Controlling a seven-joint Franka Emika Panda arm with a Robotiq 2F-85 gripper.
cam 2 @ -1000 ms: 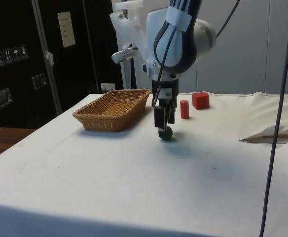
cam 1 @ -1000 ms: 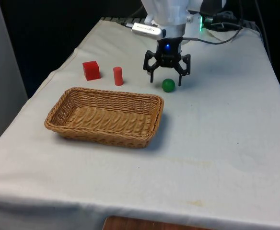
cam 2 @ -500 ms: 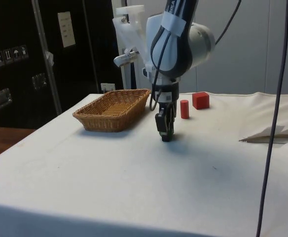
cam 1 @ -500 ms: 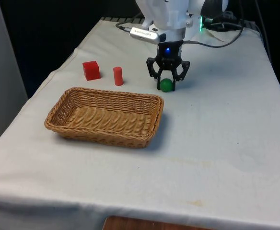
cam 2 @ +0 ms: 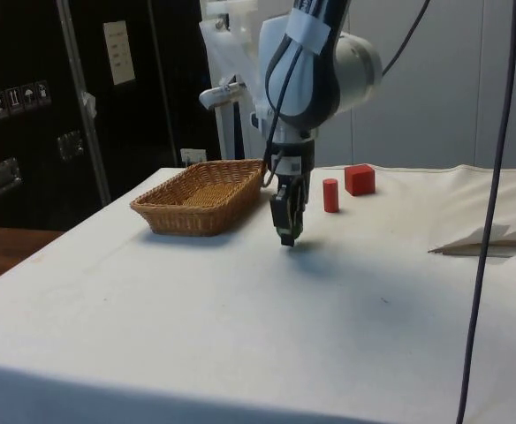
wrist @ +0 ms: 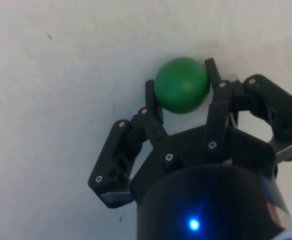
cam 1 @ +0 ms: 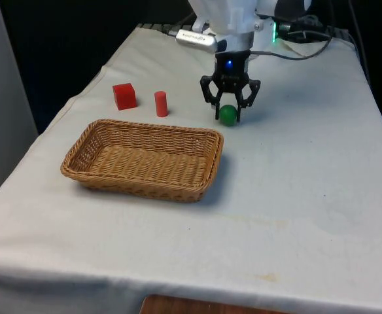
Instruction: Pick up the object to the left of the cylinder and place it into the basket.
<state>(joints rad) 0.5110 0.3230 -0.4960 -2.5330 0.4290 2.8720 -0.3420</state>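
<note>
The pincer grips the green ball (beside the basket).

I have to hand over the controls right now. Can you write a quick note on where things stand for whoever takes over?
Pincer: shut on the green ball, lifted just off the cloth in the side view.
Layout: red block and red cylinder stand apart beyond the basket; nothing lies in the basket.
Note: the ball was on the cylinder's front-view right; the block is on its left.
Done: ball gripped and raised.
Left: carry it over the basket and let go.
</note>
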